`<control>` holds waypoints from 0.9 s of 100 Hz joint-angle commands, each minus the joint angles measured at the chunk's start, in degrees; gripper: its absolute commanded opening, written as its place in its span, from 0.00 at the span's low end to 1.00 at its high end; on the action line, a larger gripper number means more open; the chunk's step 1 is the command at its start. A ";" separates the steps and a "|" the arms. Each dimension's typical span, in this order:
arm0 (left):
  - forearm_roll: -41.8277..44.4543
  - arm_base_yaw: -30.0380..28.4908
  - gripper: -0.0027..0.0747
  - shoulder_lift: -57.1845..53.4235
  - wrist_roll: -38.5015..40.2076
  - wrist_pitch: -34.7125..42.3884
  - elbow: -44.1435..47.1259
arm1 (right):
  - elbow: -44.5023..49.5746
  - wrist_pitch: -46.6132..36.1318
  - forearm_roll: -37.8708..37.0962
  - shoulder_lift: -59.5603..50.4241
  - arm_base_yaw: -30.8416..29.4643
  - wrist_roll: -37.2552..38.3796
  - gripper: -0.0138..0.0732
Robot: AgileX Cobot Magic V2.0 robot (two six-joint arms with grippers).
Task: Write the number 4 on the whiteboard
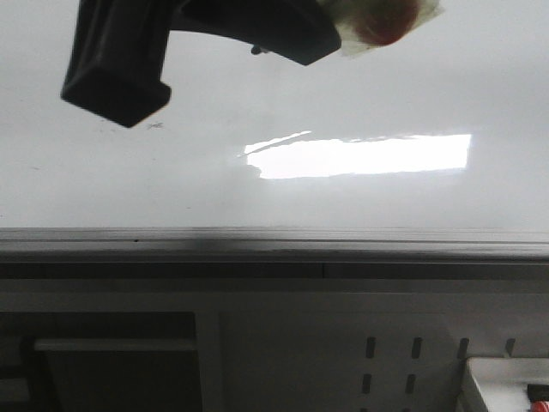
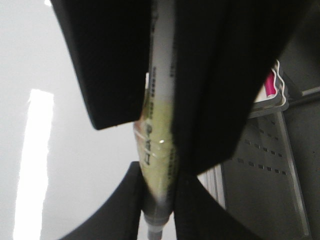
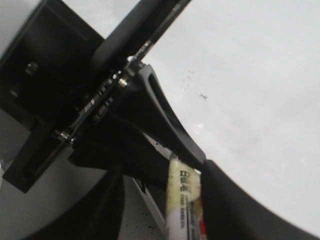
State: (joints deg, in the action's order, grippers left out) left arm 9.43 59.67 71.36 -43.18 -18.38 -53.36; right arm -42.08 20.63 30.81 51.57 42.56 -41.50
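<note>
The whiteboard [image 1: 412, 77] lies flat and glossy, running from its grey metal edge [image 1: 343, 245] on the near side away to the far side. A bright strip of reflected light [image 1: 360, 156] sits right of centre. No number 4 is on it yet. The only mark I can see is a faint little smudge [image 1: 154, 126] towards the left.

The marker pen [image 2: 159, 150] is over the far part of the board, its barrel wrapped in yellowish tape, and no part of it is shown touching the surface. The left gripper [image 2: 159, 200] has its fingers closed snugly on the barrel, one pressed to each side. The right gripper [image 3: 167, 190] is at the same pen. One of its fingers [image 3: 225, 200] rests against the barrel, but the other seems to stand a little off. That hand is not truly gripping yet.

The writing has not begun, so I judge the step in hand to be settling the hold on the pen. To do it well, one hand should end with a firm, square grip so the barrel cannot twist, and the other should let go cleanly. Then the tip should come down lightly on the board, away from the smudge and the glare. There must be room towards the near side for the slanted stroke, the crossbar and the tall vertical.
</note>
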 commanded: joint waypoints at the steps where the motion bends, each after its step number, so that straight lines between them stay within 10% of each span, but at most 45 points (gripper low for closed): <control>1: -0.68 0.41 0.01 -1.71 0.40 5.50 -2.17 | -1.94 -2.49 0.99 0.14 0.14 -0.58 0.34; 20: -0.68 0.41 0.01 -1.71 0.40 5.50 -2.17 | -1.94 -2.25 0.99 0.13 0.14 -0.58 0.07; 64: -2.88 0.41 0.02 -1.71 0.50 5.50 -2.17 | 0.00 -2.00 0.99 0.13 0.14 -0.58 0.08; 90: -7.85 0.41 0.52 -1.71 0.62 4.28 -2.17 | 4.71 -4.72 0.99 0.13 0.14 -0.58 0.08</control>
State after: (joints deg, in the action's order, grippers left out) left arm 3.71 59.81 71.47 -43.69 -20.64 -53.13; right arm -37.24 16.26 31.75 51.90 42.75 -41.61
